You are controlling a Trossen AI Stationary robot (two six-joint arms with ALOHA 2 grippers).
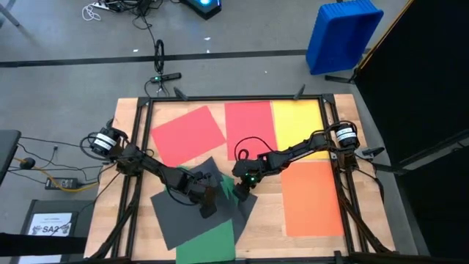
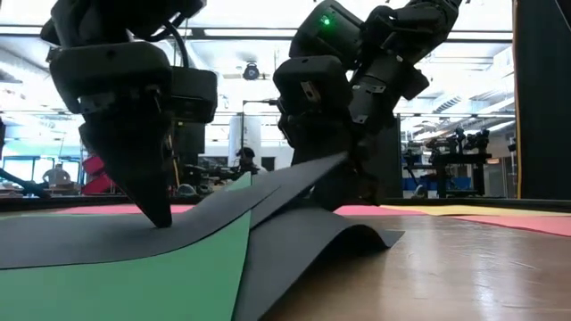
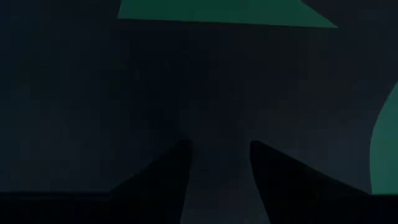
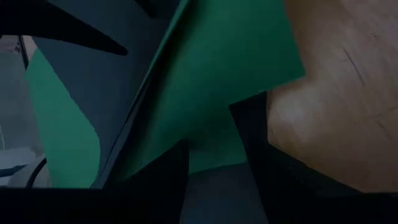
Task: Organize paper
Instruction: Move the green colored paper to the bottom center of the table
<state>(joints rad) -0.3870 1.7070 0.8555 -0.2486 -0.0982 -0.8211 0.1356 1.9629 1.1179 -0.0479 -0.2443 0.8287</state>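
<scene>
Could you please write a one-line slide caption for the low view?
Left end effector presses on a dark grey sheet while the right end effector is open by another sheet's raised edge above green paper.

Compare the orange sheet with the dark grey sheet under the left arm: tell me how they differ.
The orange sheet lies flat and square to the table edges on the right side; the dark grey sheet sits skewed near the front middle and bulges upward. The orange sheet lies alone, untouched; the dark grey sheet overlaps green paper, and the left gripper presses down on it. Both are large, thin, matte rectangles.
</scene>
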